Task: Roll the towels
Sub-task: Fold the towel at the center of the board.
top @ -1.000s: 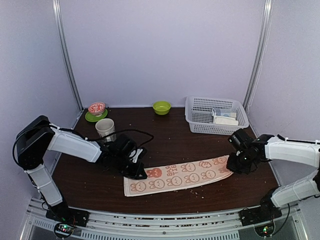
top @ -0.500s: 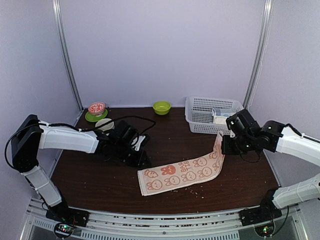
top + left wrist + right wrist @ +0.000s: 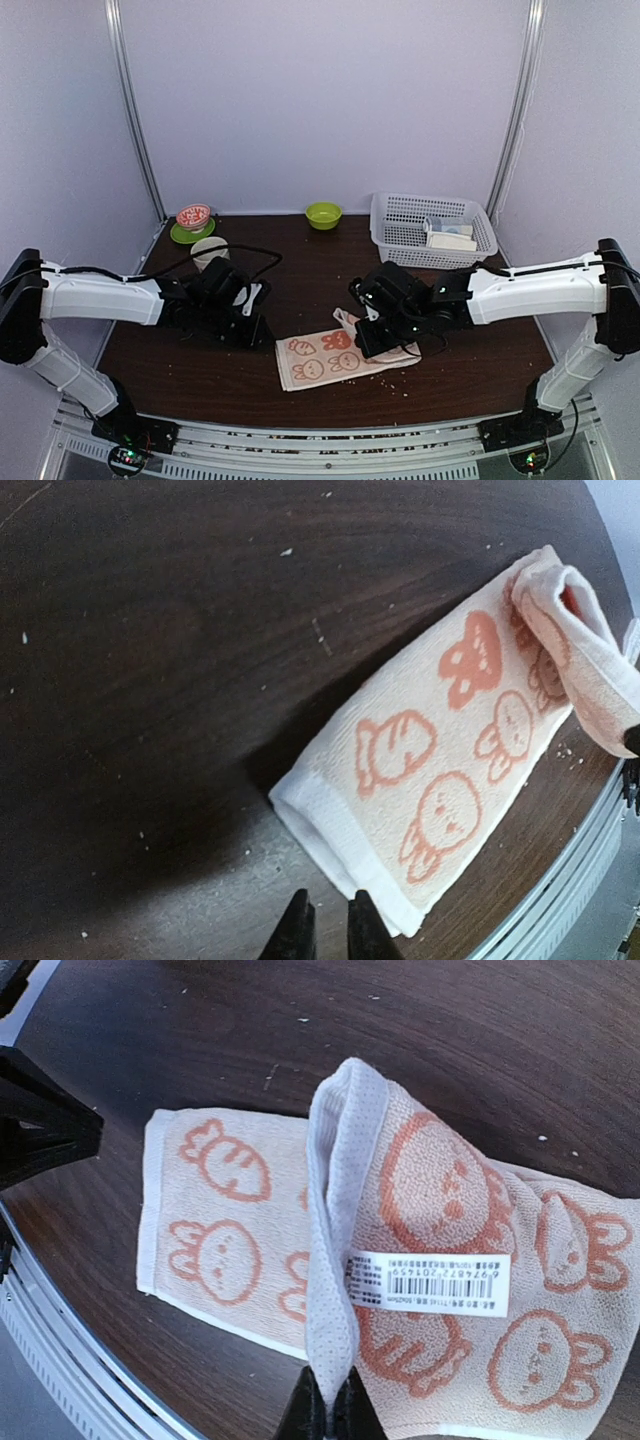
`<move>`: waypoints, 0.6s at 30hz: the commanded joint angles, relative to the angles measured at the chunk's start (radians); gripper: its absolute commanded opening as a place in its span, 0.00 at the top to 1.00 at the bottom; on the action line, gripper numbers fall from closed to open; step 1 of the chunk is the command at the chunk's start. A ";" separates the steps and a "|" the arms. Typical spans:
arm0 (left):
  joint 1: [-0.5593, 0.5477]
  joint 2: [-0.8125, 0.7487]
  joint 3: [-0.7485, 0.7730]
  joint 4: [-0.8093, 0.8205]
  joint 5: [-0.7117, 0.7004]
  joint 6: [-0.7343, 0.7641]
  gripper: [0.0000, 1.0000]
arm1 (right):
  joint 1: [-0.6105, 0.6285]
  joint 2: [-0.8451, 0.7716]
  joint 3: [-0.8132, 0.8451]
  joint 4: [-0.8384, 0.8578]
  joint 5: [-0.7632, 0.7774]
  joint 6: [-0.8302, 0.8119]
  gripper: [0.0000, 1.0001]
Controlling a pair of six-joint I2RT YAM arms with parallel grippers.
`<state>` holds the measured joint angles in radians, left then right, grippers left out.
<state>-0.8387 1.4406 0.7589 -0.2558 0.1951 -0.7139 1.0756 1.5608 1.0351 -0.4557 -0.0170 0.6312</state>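
The right tool (image 3: pixel 328 1405) grips the towel's (image 3: pixel 215 1215) end, doubling it over by the counter's (image 3: pixel 300 270) front edge to start rolling, while the left tool (image 3: pixel 328 922) sits slightly open and empty.

Top camera high up by the near edge, looking down over the whole table (image 3: pixel 180 375), two wrist cameras very close, looking down, all three see the same towel (image 3: pixel 318 362)

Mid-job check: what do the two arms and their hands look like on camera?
Both match: the left arm and right arm have smooth white link shells and black joint housings. The left hand and right hand are all black, each with two slim dark fingers. A thin black cable loops off the left arm; another runs along the right.
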 commanded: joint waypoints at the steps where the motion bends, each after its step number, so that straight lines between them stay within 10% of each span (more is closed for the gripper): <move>1: -0.002 -0.032 -0.045 0.033 -0.038 -0.035 0.89 | 0.022 0.043 0.059 0.061 -0.016 0.011 1.00; 18: -0.002 -0.083 -0.092 0.023 -0.067 -0.039 0.89 | 0.116 0.250 0.257 0.024 -0.039 0.006 1.00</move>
<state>-0.8387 1.3769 0.6857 -0.2558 0.1394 -0.7429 1.1744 1.7733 1.2655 -0.4267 -0.0479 0.6327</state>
